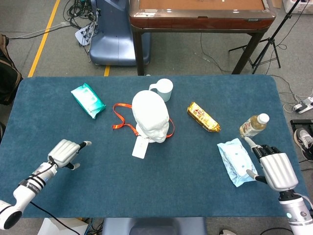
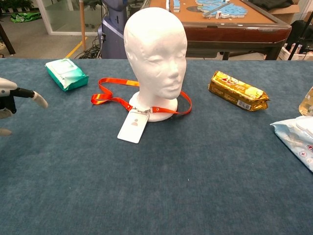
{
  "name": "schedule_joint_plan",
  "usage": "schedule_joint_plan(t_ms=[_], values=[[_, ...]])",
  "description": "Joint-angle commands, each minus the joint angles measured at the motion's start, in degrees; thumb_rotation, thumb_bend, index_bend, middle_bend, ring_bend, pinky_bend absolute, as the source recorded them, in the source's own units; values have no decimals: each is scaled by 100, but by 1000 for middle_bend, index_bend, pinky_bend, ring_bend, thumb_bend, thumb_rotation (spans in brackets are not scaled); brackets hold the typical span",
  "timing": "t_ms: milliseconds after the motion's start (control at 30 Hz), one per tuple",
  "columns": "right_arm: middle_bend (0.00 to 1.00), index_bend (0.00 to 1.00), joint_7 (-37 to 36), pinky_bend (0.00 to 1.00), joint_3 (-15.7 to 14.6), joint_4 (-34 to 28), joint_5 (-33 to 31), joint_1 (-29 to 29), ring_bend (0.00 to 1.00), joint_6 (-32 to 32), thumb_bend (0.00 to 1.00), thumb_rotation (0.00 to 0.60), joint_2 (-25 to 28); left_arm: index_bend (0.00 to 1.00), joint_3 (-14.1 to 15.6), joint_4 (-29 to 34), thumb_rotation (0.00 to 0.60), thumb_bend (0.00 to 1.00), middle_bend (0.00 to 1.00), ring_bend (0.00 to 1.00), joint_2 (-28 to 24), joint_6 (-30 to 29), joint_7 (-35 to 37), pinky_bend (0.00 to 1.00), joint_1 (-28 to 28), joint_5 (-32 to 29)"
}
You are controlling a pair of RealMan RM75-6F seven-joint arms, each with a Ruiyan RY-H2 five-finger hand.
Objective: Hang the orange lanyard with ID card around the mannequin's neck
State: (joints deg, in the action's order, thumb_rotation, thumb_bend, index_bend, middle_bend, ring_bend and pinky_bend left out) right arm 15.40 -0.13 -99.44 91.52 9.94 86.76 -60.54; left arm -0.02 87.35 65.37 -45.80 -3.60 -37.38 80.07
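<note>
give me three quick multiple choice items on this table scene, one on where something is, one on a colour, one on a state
1. Where is the white mug?
A. behind the mannequin head
B. on the green pack
C. in the right robot hand

2. What colour is the lanyard?
A. blue
B. orange
C. white

3. How is the left robot hand right now?
A. gripping the ID card
B. holding nothing, one finger out
C. resting on the bottle

Key: 1 A, in the head view the mug sits just beyond the mannequin head. 2 B, the strap lying round the base is orange. 3 B, it hovers apart from the ID card, nothing in it.
</note>
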Motion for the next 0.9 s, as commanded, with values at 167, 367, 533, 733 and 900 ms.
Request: schedule_joint_plan(t_ms=[167, 367, 533, 733, 900], values=[[409, 134, 12, 458, 56, -111, -12, -53, 358, -18, 0, 600, 71, 116, -35, 68, 600, 496, 965, 985, 217, 954, -81, 975, -606, -184], [409, 134, 8, 458, 96, -149, -36, -91, 358, -40, 0, 600, 96, 13, -141, -44, 600, 537, 988, 1000, 557, 1264, -252, 999, -923, -350], [409, 134, -8, 458, 126, -159, -42, -116, 358, -54, 0, 600, 114, 0, -295, -268, 600, 559, 996, 1000, 831, 1401, -177, 1000, -1129, -543], [409, 134, -10, 458, 157, -179, -58, -139, 359, -81, 0, 600, 134, 0, -470, -523, 600, 566, 997, 1000, 1055, 1476, -2, 1000, -1322, -696], [409, 134, -7, 458, 187, -193, -92, -163, 359, -91, 0, 600, 147, 0, -549, -651, 600, 566, 998, 1000, 1199, 1590, 158, 1000, -1458, -787]])
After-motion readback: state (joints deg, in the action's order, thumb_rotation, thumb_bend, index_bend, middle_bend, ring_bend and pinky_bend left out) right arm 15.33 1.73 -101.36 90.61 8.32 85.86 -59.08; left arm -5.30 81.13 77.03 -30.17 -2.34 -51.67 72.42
